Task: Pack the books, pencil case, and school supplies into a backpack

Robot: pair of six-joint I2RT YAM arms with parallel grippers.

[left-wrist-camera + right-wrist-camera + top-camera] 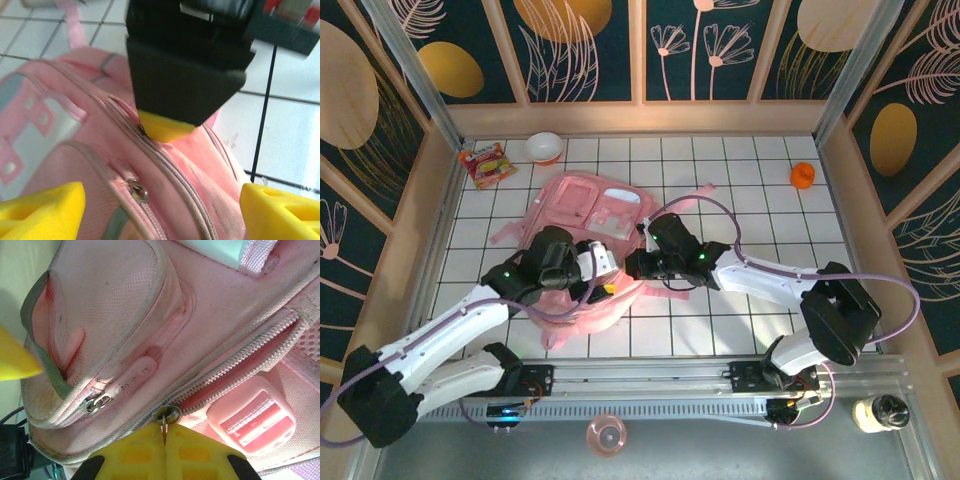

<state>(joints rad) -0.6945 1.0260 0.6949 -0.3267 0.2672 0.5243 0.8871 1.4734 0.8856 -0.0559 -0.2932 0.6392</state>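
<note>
While the right fingers (150, 452) are pressed tight together, pinching the small metal zip pull (167, 415) of a long zip on the pink backpack (565, 200), the left fingers (42, 210) stand wide apart with nothing between them. They hover just above the bag's near end, beside another zip. From above, both arms meet over the near right part of the backpack, the left reaching in from the near left and the right from the right side. The backpack lies flat around the middle of the white tiled surface (760, 200), its straps spread out. Farther back, a snack packet (485, 163) and a white bowl (544, 147) sit near the far left corner, and a small orange object (803, 175) lies at the far right.
</note>
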